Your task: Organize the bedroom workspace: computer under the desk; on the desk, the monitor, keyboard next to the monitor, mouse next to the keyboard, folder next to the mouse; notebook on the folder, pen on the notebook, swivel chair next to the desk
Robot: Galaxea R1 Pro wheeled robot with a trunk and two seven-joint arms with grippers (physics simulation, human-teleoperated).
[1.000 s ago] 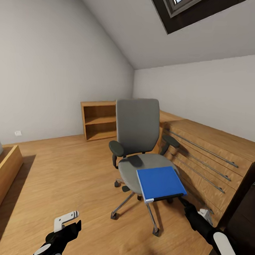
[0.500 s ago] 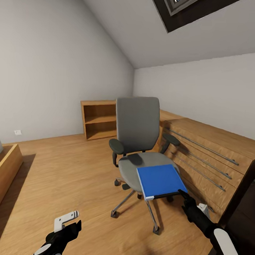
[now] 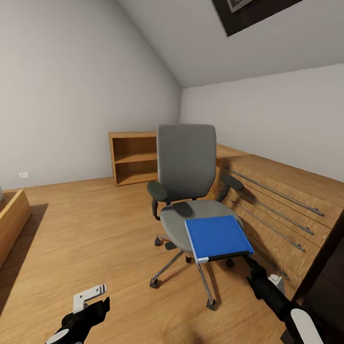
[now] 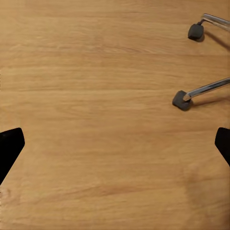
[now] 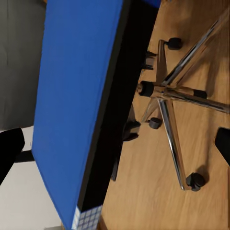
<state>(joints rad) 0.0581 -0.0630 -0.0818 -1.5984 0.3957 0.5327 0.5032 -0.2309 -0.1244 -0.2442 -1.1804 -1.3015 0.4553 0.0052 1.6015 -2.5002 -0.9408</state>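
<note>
The blue folder [image 3: 216, 238] lies flat on the grey swivel chair [image 3: 185, 165], overhanging the seat's front edge. My right gripper [image 3: 250, 262] is at the folder's near right corner. In the right wrist view the gripper [image 5: 116, 146] is open, and the folder [image 5: 72, 105] with its black edge runs between the wide-set fingertips [image 5: 9, 151]. My left gripper [image 3: 92, 295] hangs low over the bare floor, open [image 4: 115, 143] and holding nothing. The chair's castors [image 4: 182, 99] show near it. Desk, monitor, keyboard, mouse, notebook and pen are out of view.
A long wooden drawer unit [image 3: 286, 208] with metal rails runs along the right wall behind the chair. An open wooden shelf unit [image 3: 132, 160] stands in the far corner. A wooden bed frame [image 3: 3, 223] sits at the left. A dark cabinet edge [image 3: 333, 271] is near right.
The whole picture has slid a little as the camera moved. My right gripper has crept up to the folder's near corner. The left arm has stayed put.
</note>
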